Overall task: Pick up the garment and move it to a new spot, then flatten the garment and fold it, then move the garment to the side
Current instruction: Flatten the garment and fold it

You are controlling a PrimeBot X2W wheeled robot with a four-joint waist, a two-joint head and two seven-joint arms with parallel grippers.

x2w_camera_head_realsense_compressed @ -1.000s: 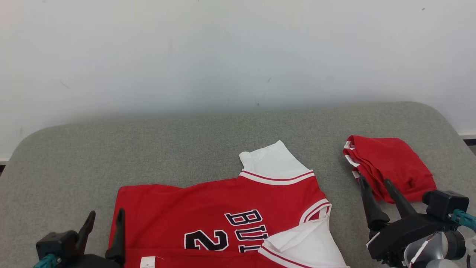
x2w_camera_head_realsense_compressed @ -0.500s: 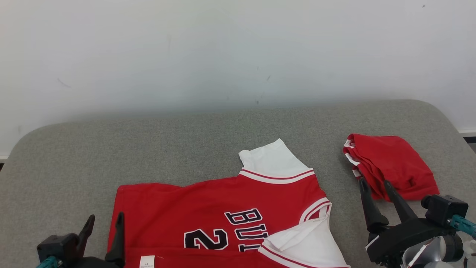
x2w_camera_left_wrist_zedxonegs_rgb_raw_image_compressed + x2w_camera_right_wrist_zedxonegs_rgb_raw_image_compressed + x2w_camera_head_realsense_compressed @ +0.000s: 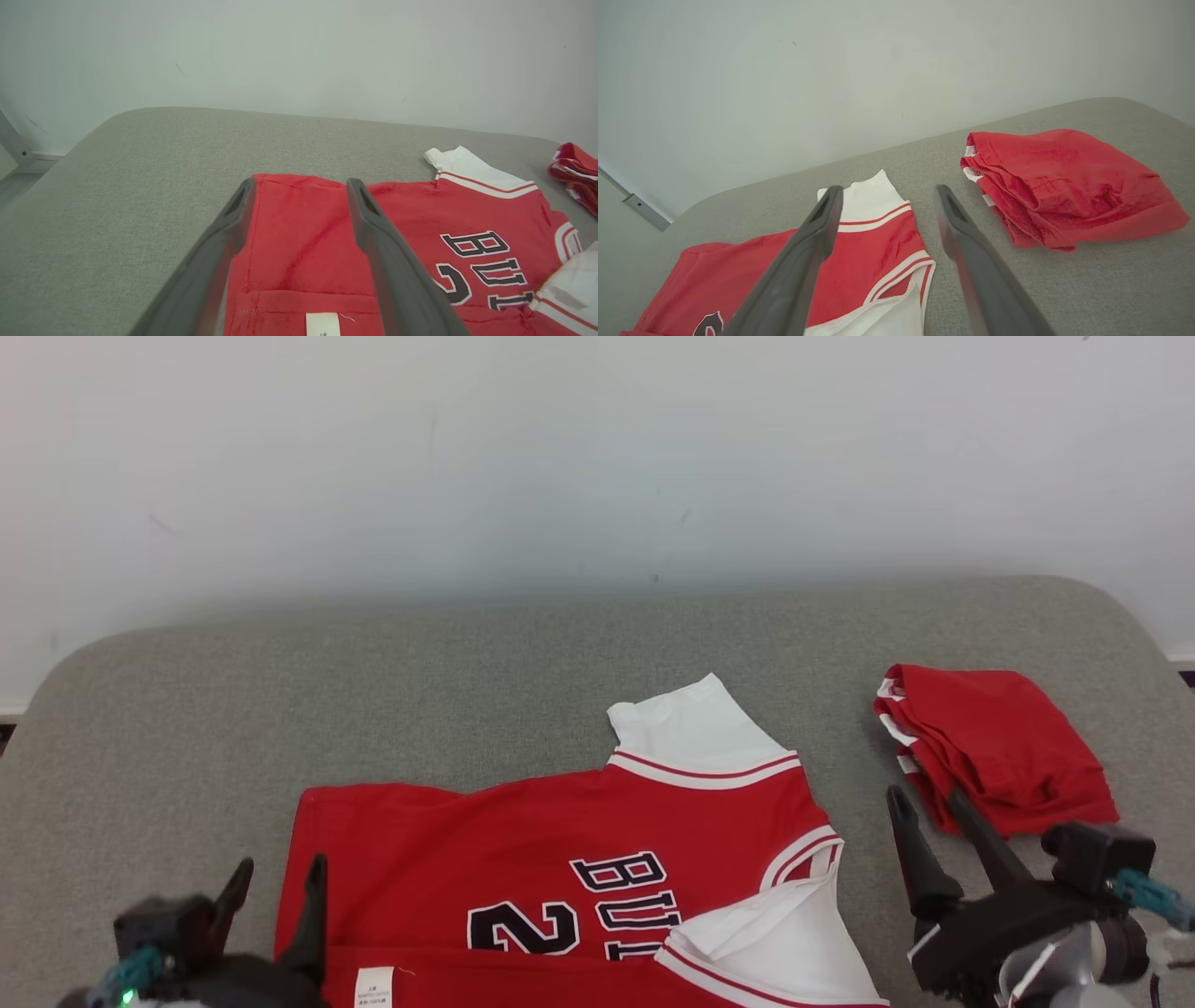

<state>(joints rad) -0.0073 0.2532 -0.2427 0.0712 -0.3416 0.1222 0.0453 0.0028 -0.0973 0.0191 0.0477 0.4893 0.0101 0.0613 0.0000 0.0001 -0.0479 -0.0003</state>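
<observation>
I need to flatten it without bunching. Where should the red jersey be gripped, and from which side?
Probably the left hem corner of the jersey, approached from the robot's left by the open left pincer: that edge lies flat and exposed on the cushion, whereas the right end is folded over.

folded red cloth (image 3: 1004, 747): right side | grey fabric surface (image 3: 373, 709) | white wall (image 3: 560, 448) behind

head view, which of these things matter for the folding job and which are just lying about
Job:
- jersey, spread on the grey pad, near hem turned up
- left gripper, open, at its corner
- right gripper, open

Lying about:
- folded red cloth, right of the jersey, apart from it
- wall
</observation>
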